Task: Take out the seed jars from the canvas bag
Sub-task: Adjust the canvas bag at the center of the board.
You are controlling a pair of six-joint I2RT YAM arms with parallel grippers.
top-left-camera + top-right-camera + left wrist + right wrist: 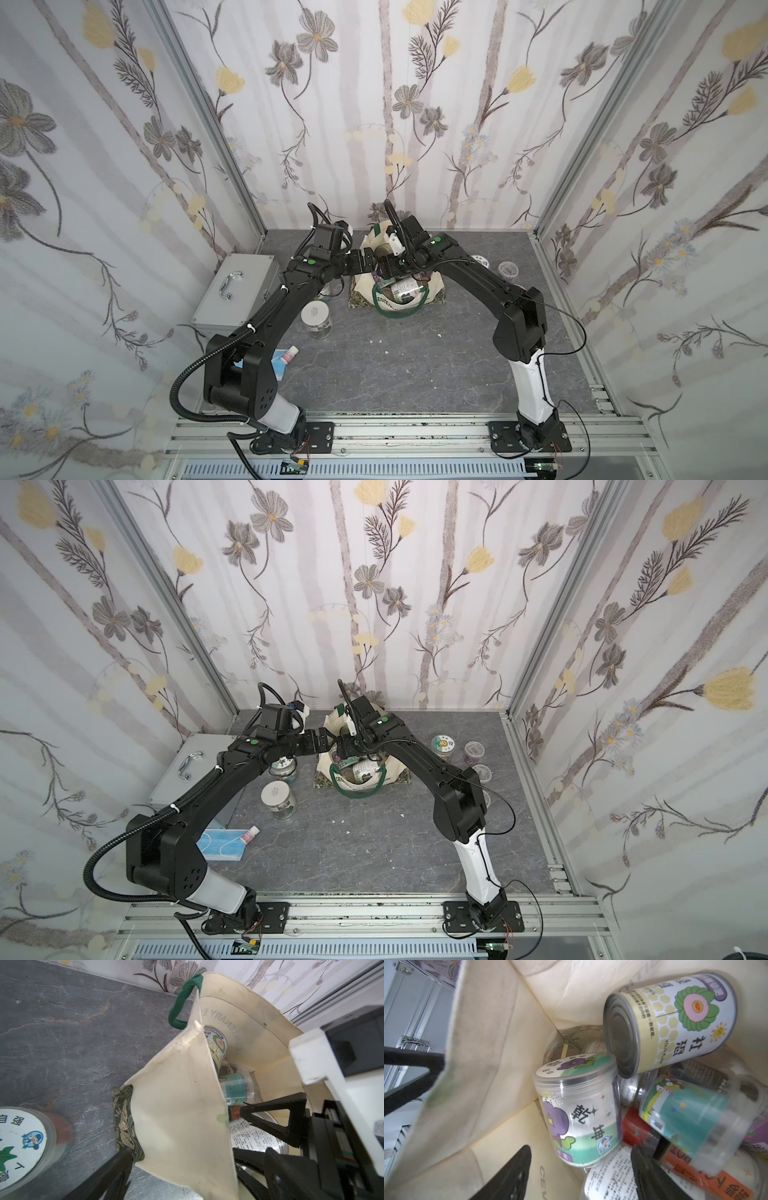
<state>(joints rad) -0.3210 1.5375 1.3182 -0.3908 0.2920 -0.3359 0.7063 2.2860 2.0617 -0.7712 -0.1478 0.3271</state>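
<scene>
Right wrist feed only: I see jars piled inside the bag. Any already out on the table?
Observer: Yes, at least six. In a top view, four stand on the right arm's side, among them a green-and-white-lidded jar. Two more stand on the left arm's side, one a white-lidded jar.
Operator: Left arm?
Observer: The left gripper sits at the rim of the canvas bag, jaws open.
Operator: Clutter on the table?
Observer: A pink-capped bottle and a blue face mask lie by the left arm's base, beside a silver case.
</scene>
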